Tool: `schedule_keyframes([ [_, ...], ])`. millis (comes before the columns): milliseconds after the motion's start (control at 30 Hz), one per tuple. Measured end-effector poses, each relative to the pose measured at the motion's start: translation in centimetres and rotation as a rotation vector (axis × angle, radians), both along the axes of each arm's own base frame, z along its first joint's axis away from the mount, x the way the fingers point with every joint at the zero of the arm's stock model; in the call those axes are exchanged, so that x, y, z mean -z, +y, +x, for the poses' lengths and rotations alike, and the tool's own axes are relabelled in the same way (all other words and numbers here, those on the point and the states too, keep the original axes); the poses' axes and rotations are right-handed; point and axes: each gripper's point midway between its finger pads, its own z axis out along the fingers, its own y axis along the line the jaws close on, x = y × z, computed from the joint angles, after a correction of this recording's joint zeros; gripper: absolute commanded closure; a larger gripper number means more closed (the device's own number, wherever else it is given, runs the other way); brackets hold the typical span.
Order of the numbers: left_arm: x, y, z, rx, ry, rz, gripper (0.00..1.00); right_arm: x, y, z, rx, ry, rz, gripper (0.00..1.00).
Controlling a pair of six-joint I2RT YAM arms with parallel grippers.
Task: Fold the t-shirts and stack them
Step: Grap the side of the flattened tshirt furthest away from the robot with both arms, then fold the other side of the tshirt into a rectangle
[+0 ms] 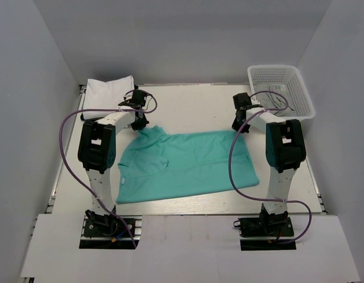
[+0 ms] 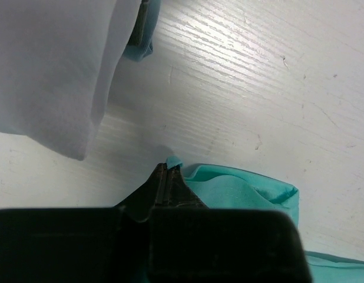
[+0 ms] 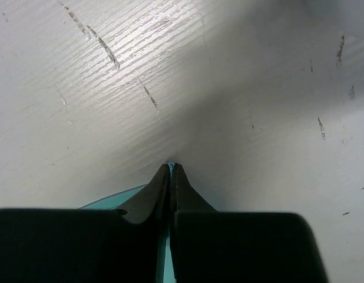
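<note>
Both the left pincer (image 2: 168, 173) and right pincer (image 3: 172, 170) are clamping the teal shirt (image 1: 185, 165); only overhead is the basket (image 1: 281, 88) showing, at the pale surface's (image 1: 194, 106) corner.

The spread t-shirt (image 1: 188, 165) is showing a plain teal-green. The folded t-shirt (image 1: 109, 89) is looking plain white. The bench (image 1: 194, 106) is showing white with faint grain streaks. The lattice-patterned basket (image 1: 275, 66) is appearing white, the cables (image 1: 60, 138) purple, the left hand (image 2: 167, 177) and right hand (image 3: 172, 174) black.
</note>
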Motion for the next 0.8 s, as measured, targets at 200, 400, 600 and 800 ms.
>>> schedule_keyframes([
  [200,-1.2,-0.1,-0.1,0.004,-0.021,-0.013,1.0,-0.2,0.2,0.0,-0.013,-0.003,-0.008,1.0],
  [400,-4.3,0.5,-2.7,0.003,-0.07,-0.031,1.0,-2.0,0.8,-0.8,-0.063,-0.049,-0.013,1.0],
  [600,-6.2,0.1,-6.8,0.017,-0.116,-0.097,1.0,-4.4,1.0,-3.2,-0.093,-0.112,-0.004,1.0],
  [800,-5.1,-0.5,-12.5,0.026,-0.093,-0.174,1.0,-5.0,0.3,-5.9,-0.092,-0.135,0.002,1.0],
])
